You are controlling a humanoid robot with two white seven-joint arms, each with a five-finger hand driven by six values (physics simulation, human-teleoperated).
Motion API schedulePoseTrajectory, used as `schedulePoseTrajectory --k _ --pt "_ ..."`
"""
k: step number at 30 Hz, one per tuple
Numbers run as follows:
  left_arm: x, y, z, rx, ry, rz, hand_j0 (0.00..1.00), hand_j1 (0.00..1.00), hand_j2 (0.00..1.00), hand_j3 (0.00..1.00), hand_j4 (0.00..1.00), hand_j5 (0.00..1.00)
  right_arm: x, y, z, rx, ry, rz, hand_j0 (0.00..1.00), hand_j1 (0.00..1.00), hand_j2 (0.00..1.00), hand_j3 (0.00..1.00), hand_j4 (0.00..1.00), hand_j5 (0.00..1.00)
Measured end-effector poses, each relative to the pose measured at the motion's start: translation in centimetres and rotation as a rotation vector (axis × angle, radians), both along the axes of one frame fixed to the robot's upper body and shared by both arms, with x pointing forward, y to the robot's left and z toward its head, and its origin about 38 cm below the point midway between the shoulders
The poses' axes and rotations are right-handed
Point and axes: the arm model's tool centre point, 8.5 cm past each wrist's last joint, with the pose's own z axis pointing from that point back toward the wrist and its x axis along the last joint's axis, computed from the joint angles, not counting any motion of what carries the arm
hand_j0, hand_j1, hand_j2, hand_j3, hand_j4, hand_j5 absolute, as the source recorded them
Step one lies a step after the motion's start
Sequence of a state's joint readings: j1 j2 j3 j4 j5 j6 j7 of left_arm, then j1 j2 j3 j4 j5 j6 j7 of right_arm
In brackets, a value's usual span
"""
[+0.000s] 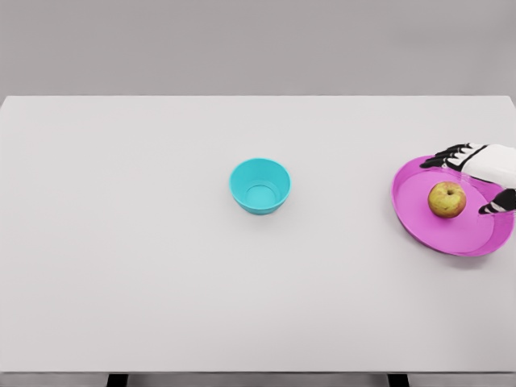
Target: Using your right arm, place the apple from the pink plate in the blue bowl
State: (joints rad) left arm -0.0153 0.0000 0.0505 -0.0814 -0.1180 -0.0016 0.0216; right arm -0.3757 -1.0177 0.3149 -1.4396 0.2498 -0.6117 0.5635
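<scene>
A yellowish apple (447, 199) with a reddish patch lies on the pink plate (419, 214) at the table's right side. My right hand (470, 182) comes in from the right edge and hovers over the plate. Its dark-tipped fingers (448, 156) reach behind the apple and the thumb (498, 205) sits to the apple's right, spread and not closed on it. The blue bowl (260, 185) stands upright and empty near the middle of the table, well left of the plate. The left arm does not show.
The white table (161, 266) runs across the whole view, with its far edge against a grey wall and its front edge at the bottom of the picture. The plate reaches close to the table's right edge.
</scene>
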Motion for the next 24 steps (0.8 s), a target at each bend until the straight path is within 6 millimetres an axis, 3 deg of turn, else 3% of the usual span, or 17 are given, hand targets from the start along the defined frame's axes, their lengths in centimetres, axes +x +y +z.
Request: schedulePoseTrajectory --k 1,5,13,16,24 --pt "0.0 0.0 0.0 0.000 0.000 0.000 1.00 1.00 1.00 1.00 1.00 1.00 0.6 0.2 0.1 -0.006 0.006 0.002 1.00 1.00 1.00 1.00 1.00 1.00" --pt "0.0 0.0 0.0 0.000 0.000 0.000 1.00 1.00 1.00 1.00 1.00 1.00 0.5 0.1 -2.9 -0.030 0.100 -0.003 1.00 1.00 1.00 1.00 1.00 1.00" --pt "0.0 0.0 0.0 0.000 0.000 0.000 1.00 1.00 1.00 1.00 1.00 1.00 0.6 -0.2 -3.7 -0.040 0.127 -0.011 1.00 1.00 1.00 1.00 1.00 1.00" --pt "0.0 0.0 0.0 0.000 0.000 0.000 1.00 1.00 1.00 1.00 1.00 1.00 1.6 0.1 -2.9 -0.041 0.110 -0.010 1.00 1.00 1.00 1.00 1.00 1.00" --pt "0.0 0.0 0.0 0.000 0.000 0.000 1.00 1.00 1.00 1.00 1.00 1.00 1.8 -0.2 -5.0 -0.041 0.164 -0.031 1.00 1.00 1.00 1.00 1.00 1.00"
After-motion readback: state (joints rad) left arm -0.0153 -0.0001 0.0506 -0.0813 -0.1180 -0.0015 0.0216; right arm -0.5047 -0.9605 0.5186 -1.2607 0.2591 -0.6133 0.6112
